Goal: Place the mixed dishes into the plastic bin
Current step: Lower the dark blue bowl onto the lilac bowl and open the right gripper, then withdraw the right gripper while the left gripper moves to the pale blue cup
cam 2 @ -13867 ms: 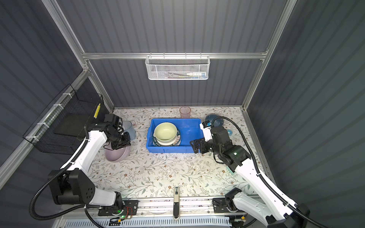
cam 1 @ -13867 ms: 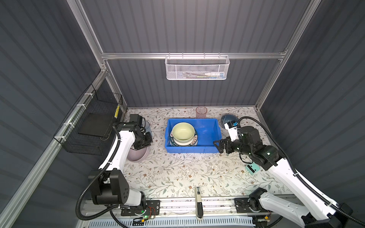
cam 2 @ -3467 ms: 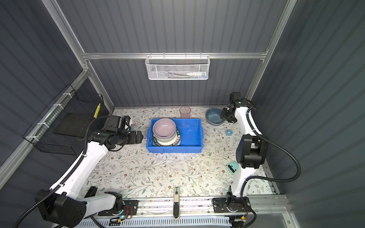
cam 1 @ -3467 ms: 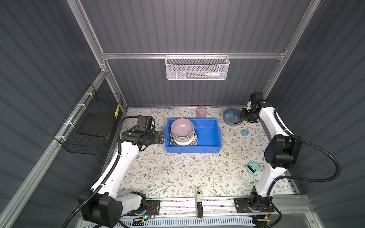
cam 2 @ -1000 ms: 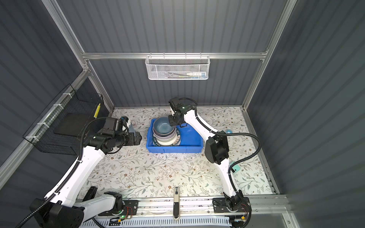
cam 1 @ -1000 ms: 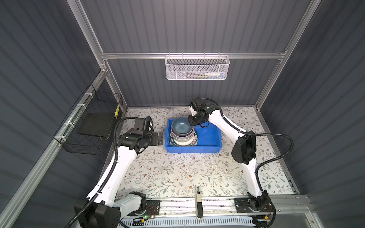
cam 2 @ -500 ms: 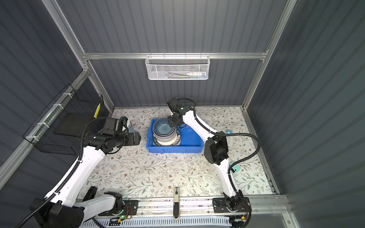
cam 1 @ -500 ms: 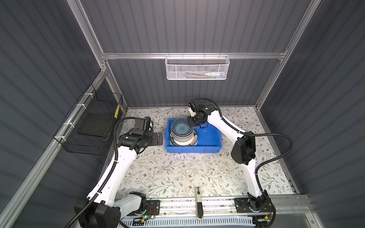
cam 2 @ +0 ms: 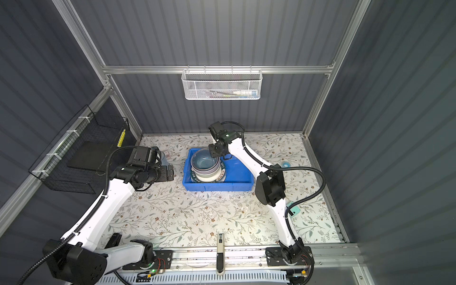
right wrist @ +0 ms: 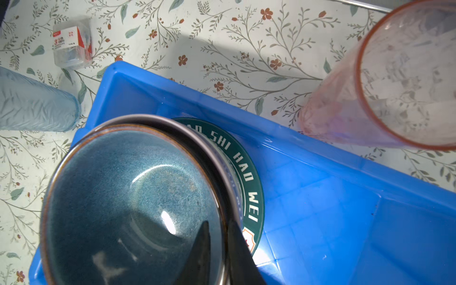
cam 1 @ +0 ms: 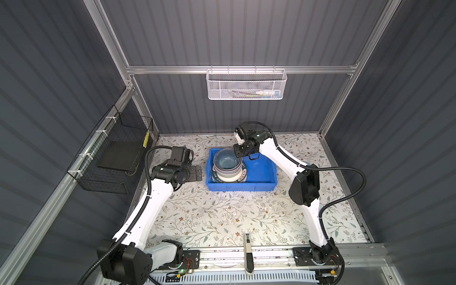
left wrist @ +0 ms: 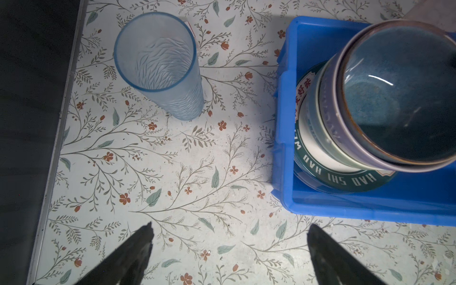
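Note:
The plastic bin [cam 1: 261,186] [cam 2: 237,183] is bright blue and holds a stack of dishes. A green lettered plate [left wrist: 345,177] [right wrist: 246,177] lies at the bottom, with bowls nested on it. A grey-blue bowl [cam 1: 227,161] [right wrist: 128,192] sits in a lilac bowl [left wrist: 341,128] on top. My right gripper [cam 1: 240,153] [right wrist: 218,223] straddles the grey-blue bowl's rim, jaws narrowly apart. Whether they still press it is unclear. My left gripper [cam 1: 196,172] [left wrist: 229,225] hangs open and empty left of the bin. A blue tumbler [left wrist: 160,64] [right wrist: 37,103] stands beyond it. A pink tumbler [right wrist: 394,81] stands behind the bin.
A small clear box with a red label [right wrist: 71,42] sits near the blue tumbler. A teal tape roll [cam 2: 285,163] and a teal block [cam 2: 294,211] lie at the right. A black wire basket [cam 1: 118,158] hangs on the left wall, a white mesh basket [cam 1: 246,85] on the back wall.
My right gripper has moved far left over the stack with the grey-blue bowl, which now rests in the lilac bowl. The left arm has let go of the lilac bowl and risen a little.

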`<state>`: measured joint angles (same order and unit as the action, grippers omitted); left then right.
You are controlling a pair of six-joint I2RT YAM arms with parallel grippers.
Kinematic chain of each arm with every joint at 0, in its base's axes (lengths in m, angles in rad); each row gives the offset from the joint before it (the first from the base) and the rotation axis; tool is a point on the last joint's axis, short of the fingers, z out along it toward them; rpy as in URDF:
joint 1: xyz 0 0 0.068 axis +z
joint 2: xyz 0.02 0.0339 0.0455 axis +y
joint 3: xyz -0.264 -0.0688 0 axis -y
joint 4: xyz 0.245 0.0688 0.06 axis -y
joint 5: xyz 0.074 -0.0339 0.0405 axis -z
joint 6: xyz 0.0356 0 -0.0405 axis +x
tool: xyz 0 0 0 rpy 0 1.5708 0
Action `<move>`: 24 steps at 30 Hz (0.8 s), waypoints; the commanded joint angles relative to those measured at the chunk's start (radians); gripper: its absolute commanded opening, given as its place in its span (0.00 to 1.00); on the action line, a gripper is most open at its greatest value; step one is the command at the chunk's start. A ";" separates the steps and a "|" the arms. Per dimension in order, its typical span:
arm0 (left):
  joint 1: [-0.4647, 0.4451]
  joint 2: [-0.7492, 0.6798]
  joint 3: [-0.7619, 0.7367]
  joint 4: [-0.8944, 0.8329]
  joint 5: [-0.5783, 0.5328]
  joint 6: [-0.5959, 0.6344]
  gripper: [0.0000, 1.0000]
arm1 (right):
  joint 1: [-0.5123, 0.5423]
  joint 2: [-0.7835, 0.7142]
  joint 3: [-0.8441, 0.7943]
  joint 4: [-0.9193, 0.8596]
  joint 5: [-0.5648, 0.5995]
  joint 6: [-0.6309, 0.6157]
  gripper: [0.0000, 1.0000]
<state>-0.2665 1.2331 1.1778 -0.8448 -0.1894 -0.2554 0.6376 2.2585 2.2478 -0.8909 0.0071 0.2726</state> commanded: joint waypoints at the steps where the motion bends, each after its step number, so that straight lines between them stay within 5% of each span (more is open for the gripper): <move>1: 0.007 0.030 0.045 -0.017 -0.036 -0.026 0.98 | 0.007 -0.061 0.000 0.005 -0.004 0.002 0.20; 7: 0.010 0.101 0.122 -0.019 -0.092 -0.038 0.94 | 0.008 -0.159 -0.105 0.042 -0.008 -0.005 0.37; 16: 0.050 0.215 0.214 -0.013 -0.207 -0.045 0.81 | 0.004 -0.452 -0.472 0.181 -0.029 -0.002 0.63; 24: 0.140 0.299 0.294 -0.011 -0.238 -0.024 0.72 | -0.024 -0.741 -0.813 0.282 -0.102 0.040 0.70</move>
<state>-0.1513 1.5166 1.4231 -0.8478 -0.3973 -0.2913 0.6258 1.5906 1.5089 -0.6586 -0.0563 0.2935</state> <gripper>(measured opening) 0.728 0.696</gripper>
